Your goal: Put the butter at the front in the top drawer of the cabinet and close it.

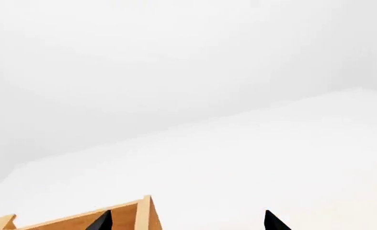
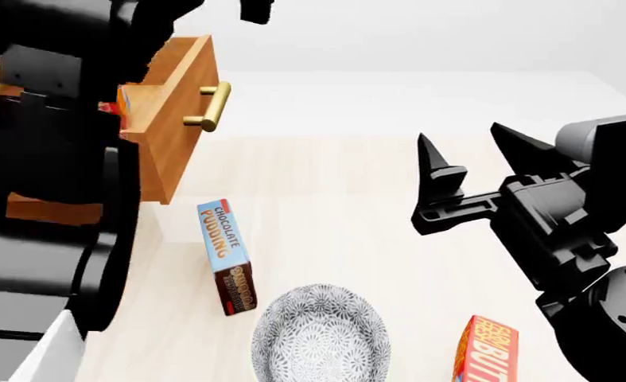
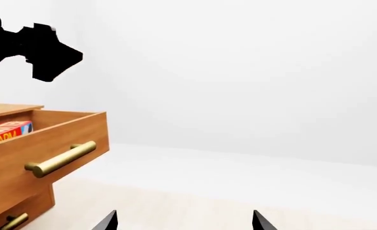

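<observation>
Nearest in the head view, low beside the right arm, stands a red carton with orange "BUTTER" lettering [image 2: 487, 350], cut off by the frame edge, on the pale surface [image 2: 344, 183]. Just to the far side of it from the right fingers sits a round grey patterned bowl [image 2: 319, 334], and beyond that a blue-and-brown "chocolate pudding" box [image 2: 226, 255] lies tilted on the surface. Above these, the right gripper [image 2: 472, 159] hangs in the air with its 2 black fingers [image 2: 437, 163] spread well apart and nothing between them; in the right wrist view only the 2 tips show at the frame edge, the same wide gap between them [image 3: 183, 221]. Farther off from those fingers, the orange-brown wooden top drawer with a brass bar handle [image 3: 54, 143] stands pulled out of the orange-brown wooden cabinet [image 3: 22, 211], and a second red butter carton [image 3: 8, 132] lies inside it, behind the drawer front. A lower drawer's brass handle [image 3: 12, 221] shows beneath. The left gripper [image 1: 187, 221] is above the open drawer, its 2 dark fingertips [image 1: 102, 221] wide apart and holding nothing, 1 tip seen over the drawer's wooden wall [image 1: 137, 213]. In the head view the left arm [image 2: 58, 159] covers much of the cabinet.
</observation>
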Robot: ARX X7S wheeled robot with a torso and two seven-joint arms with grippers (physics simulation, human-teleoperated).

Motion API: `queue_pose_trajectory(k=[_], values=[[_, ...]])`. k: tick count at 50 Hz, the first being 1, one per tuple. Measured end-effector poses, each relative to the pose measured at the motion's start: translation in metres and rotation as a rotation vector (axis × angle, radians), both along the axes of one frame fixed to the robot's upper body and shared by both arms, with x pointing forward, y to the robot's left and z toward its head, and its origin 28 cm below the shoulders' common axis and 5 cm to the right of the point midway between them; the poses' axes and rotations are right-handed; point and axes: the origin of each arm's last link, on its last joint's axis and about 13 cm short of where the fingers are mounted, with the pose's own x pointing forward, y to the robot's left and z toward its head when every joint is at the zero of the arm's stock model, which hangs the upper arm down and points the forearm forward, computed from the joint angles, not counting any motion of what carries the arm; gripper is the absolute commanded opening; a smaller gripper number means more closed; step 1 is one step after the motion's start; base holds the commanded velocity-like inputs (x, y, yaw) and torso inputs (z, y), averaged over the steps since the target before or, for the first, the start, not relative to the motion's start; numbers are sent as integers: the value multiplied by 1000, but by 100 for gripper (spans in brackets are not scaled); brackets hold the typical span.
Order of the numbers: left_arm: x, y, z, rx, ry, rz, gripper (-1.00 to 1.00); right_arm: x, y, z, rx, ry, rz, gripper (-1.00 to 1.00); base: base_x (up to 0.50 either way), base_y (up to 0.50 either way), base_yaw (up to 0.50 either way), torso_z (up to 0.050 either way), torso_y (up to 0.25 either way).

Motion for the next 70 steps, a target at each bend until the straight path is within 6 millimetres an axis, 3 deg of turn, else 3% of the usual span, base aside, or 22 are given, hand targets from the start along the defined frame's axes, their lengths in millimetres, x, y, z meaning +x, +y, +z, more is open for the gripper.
queue_pose_trajectory(k=[11, 25, 48, 70], values=[[-34, -21, -34, -3, 113, -187, 100, -2, -2, 0, 5, -6, -6, 100, 0, 0, 0, 0, 0], [-62, -27, -69, -22, 251, -287, 100, -4, -3, 0, 13, -14, -8, 100, 0, 0, 0, 0, 0], [-44, -25, -117, -22, 426, -272, 100, -5, -3, -2, 21, -17, -4, 100, 0, 0, 0, 0, 0], [-34, -2, -120, -65, 398, -102, 100, -5, -3, -5, 29, -15, 1, 100, 0, 0, 0, 0, 0]])
